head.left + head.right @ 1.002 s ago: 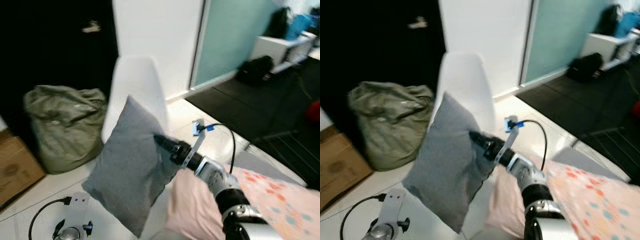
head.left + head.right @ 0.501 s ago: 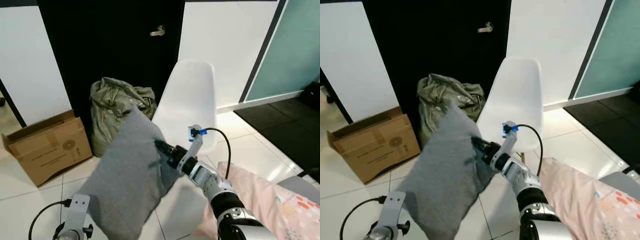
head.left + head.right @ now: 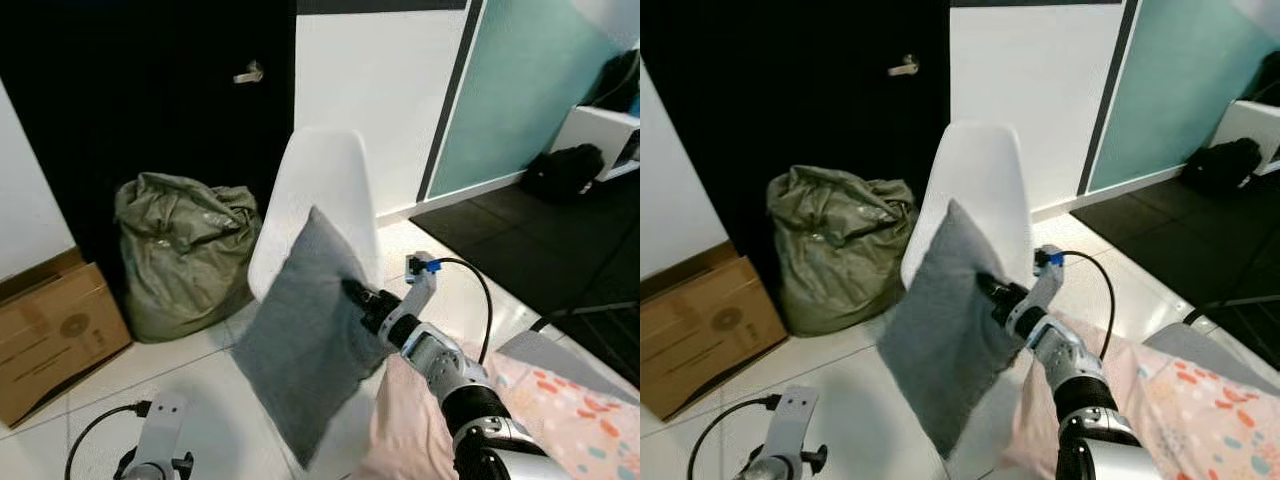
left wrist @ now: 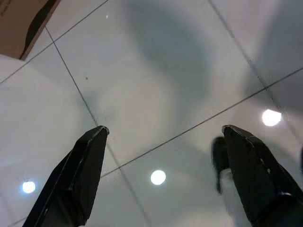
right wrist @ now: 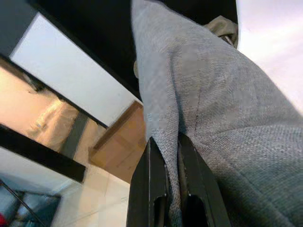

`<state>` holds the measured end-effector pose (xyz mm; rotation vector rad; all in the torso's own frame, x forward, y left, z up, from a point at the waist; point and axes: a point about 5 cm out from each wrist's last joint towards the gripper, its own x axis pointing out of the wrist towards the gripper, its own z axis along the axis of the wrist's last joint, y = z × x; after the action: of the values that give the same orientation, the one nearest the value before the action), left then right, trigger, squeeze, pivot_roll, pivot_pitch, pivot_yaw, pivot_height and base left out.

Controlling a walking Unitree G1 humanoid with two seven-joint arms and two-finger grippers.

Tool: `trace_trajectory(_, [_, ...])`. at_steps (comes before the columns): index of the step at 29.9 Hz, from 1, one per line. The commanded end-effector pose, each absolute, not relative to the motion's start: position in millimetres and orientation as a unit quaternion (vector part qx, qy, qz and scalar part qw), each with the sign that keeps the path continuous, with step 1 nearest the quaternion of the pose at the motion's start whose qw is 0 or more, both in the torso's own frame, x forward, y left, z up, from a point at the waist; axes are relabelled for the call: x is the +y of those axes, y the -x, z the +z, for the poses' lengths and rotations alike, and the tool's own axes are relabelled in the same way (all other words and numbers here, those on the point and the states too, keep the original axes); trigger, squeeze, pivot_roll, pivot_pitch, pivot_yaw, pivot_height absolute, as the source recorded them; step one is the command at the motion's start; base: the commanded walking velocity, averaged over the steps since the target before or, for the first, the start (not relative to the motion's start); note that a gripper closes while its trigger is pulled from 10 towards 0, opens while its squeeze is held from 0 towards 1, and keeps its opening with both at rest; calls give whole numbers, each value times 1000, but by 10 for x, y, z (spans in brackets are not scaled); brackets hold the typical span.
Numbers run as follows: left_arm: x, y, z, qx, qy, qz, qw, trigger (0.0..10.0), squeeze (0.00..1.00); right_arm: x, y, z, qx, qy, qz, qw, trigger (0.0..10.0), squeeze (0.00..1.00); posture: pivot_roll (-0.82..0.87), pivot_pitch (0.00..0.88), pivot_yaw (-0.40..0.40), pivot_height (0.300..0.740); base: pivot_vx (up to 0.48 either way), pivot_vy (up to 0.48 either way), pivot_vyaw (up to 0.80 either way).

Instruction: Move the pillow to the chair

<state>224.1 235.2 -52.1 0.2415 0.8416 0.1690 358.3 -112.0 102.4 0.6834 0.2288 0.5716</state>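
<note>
Nearest the robot, the left gripper (image 4: 163, 175) hangs low over the white tiled floor (image 4: 156, 85), its two black fingers (image 4: 83, 175) spread wide apart with nothing between them. On the robot's right lies a pink fabric (image 3: 440, 430), and past it a sheet printed with coloured dots (image 3: 590, 420).

The right gripper (image 5: 165, 156) reaches forward at mid-height with its fingers pressed close together, pinching a fold in the edge of the grey pillow (image 3: 305, 335). The pillow hangs in the air off the floor, held by that one side. Its long axis runs tilted, from an upper corner pointing up toward the chair back to a lower corner pointing down at the floor, and its broad face is turned toward the robot's left.

Directly behind the pillow stands the white shell chair (image 3: 325, 195); the pillow covers most of its seat in the head views, and whether it touches the seat cannot be told.

To the left of the chair an olive-green sack (image 3: 185, 250) sits bulging on the floor; its contents cannot be seen. Further left is a cardboard box (image 3: 50, 340), with its inside hidden.

Behind these is a black door (image 3: 150, 90) with a metal handle (image 3: 248, 73), then a white wall (image 3: 370, 70) and a teal glass panel (image 3: 530, 90). At the far right a black bag (image 3: 565, 170) rests on dark flooring beside a white shelf (image 3: 600, 130).
</note>
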Motion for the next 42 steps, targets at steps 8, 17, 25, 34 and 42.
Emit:
trace_trajectory(8, [2308,-2277,-509,402,-117,71,905,10000,0,-1152,-3632,1137,81,-333,276,898,10000,0,-109,56,-42,740,444,0,0])
trace_trajectory(17, [2312,-2271,-512,402,-114,72,906,10000,0,-1144,-3639,1140,83,-332,276,898,10000,0,-110,59,-43,740,444,0,0])
trace_trajectory(25, [2302,-2268,-516,402,-114,71,906,10000,0,-1139,-3644,1151,81,-329,279,898,10000,0,-112,59,-43,740,446,0,-300])
trace_trajectory(34, [2291,-2266,-520,402,-114,71,906,10000,0,-1145,-3646,1155,79,-330,279,898,10000,0,-112,59,-43,740,446,0,-542])
trace_trajectory(42, [2278,-2261,-526,402,-114,70,906,10000,0,-1141,-3647,1157,79,-330,280,898,10000,0,-112,59,-42,740,443,0,-217])
